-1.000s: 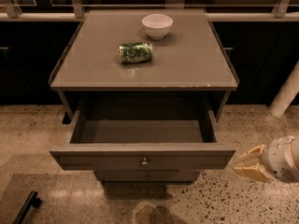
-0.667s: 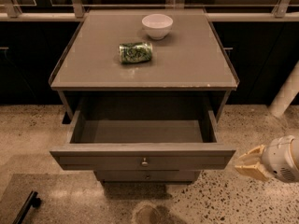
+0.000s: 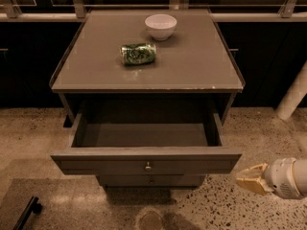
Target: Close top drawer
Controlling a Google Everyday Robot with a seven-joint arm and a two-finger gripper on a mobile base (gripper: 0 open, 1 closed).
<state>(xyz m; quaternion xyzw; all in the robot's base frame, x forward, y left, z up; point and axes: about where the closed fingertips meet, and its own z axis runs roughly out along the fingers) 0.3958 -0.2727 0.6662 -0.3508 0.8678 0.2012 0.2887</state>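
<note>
The top drawer (image 3: 144, 164) stands pulled far out of the grey-brown cabinet, its inside bare. Its flat front panel has one small round metal knob (image 3: 147, 166) at centre. A lower drawer front (image 3: 151, 180) with a similar knob shows just under it. My gripper (image 3: 251, 179) is at the lower right, low over the floor, to the right of the drawer front's right end and apart from it. Its tan fingertips point left toward the drawer.
On the cabinet top (image 3: 192, 66) lie a white bowl (image 3: 160, 26) at the back and a green can (image 3: 138, 53) on its side. A white post (image 3: 292, 97) stands at the right. A dark handle (image 3: 26, 213) lies on the speckled floor at lower left.
</note>
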